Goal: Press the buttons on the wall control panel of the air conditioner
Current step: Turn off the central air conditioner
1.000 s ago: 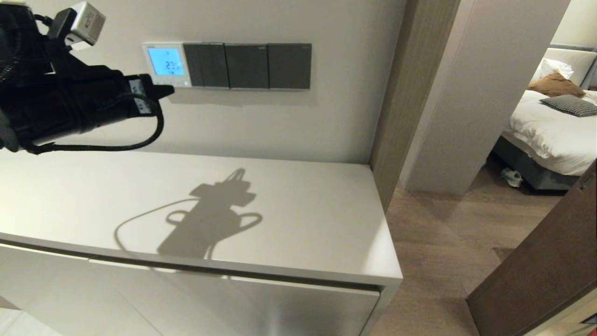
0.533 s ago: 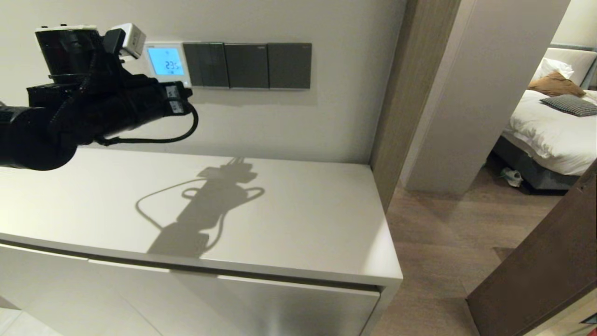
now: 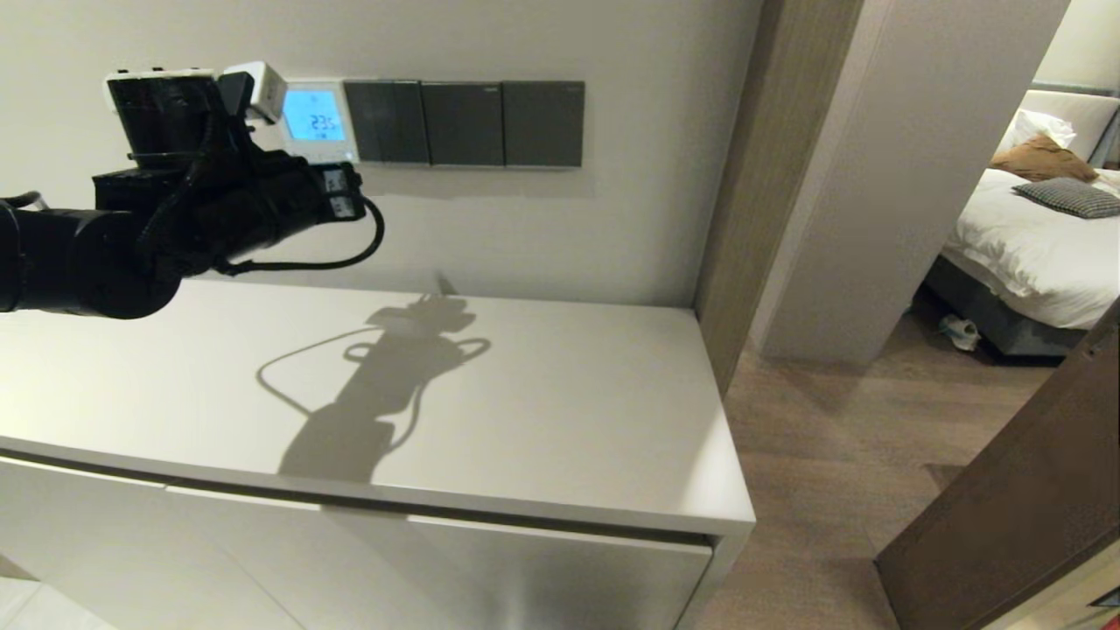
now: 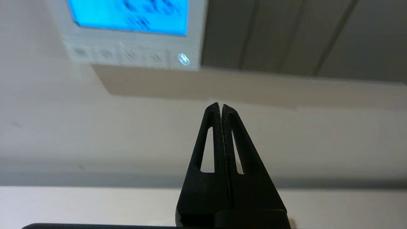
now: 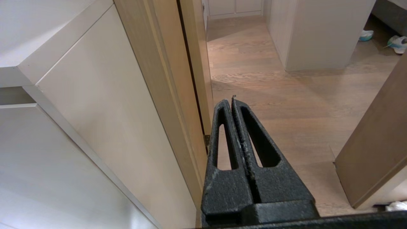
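A pale wall [image 3: 542,227] rises behind a white worktop [image 3: 569,420], with a wooden door frame [image 3: 744,175] at its right end and a bedroom beyond it.

The control panel [image 3: 315,118] is mounted on the wall above the worktop, at the left end of a row of dark switch plates [image 3: 464,122]. Its blue screen [image 3: 312,115] is lit; the head view reads 23, while in the left wrist view the digits are smeared and cannot be read. That view cuts off the top of the screen [image 4: 130,14]. A row of buttons [image 4: 127,55] runs beneath it; their symbols are too faint to make out. A small lit indicator [image 4: 183,59] sits at the end of the row nearest the switch plates.

The left pincer [image 4: 220,108] is fully closed, tips pressed together and holding nothing. It points at bare wall just below the panel, under the indicator end. Whether the tips touch the wall cannot be told. In the head view the arm body [image 3: 219,201] hides the tips and covers the panel's left edge. The arm's shadow [image 3: 385,385] falls on the worktop.

The right pincer [image 5: 232,105] is also closed and empty, low beside the cabinet side [image 5: 105,127], pointing at the wooden floor [image 5: 286,95]. It is outside the head view.
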Motion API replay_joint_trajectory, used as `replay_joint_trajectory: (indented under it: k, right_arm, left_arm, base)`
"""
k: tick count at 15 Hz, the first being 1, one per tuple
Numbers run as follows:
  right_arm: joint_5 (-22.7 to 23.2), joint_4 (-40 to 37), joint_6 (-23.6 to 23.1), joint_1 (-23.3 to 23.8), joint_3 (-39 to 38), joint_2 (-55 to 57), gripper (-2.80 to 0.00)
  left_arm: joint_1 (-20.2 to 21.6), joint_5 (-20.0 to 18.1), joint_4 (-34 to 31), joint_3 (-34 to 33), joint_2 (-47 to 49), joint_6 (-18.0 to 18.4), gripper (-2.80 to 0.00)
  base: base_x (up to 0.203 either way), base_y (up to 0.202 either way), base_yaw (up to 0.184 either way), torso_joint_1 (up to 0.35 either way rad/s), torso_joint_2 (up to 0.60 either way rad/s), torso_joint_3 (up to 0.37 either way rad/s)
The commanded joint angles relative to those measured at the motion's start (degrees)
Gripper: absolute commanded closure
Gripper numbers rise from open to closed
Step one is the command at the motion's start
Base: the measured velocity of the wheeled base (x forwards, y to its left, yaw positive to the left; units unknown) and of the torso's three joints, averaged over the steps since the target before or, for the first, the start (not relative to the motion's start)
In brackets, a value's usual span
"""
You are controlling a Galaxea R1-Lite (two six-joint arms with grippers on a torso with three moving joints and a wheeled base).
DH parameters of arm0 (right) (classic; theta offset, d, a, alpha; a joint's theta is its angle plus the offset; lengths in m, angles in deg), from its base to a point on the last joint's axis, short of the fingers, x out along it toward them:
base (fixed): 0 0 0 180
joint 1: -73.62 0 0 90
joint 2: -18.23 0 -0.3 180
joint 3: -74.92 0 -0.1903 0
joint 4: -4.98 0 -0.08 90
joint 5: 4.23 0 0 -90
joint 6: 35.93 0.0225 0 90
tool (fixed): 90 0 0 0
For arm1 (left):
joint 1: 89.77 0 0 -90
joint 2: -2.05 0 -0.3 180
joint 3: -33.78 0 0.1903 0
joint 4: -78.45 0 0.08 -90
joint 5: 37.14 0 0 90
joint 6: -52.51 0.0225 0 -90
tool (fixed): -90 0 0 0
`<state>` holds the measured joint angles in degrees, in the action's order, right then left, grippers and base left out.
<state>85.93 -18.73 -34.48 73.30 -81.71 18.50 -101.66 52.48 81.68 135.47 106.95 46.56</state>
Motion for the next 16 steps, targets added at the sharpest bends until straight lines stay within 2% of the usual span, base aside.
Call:
replay_joint_trajectory:
  k: [1, 16]
  right_arm:
    - [0.02, -0.01, 0.02, -0.02, -0.09, 0.08, 0.00]
    - [0.02, -0.01, 0.04, -0.02, -0.09, 0.08, 0.00]
  left_arm:
    - [0.10, 1.48, 2.33, 1.10, 1.07, -0.10, 0.00]
    - [1.09, 2.39, 2.71, 5.04, 4.82, -1.77, 0.00]
  base:
    - [0.000, 0.000, 0.000, 0.000, 0.00, 0.000]
    - [0.000, 0.000, 0.000, 0.000, 0.00, 0.000]
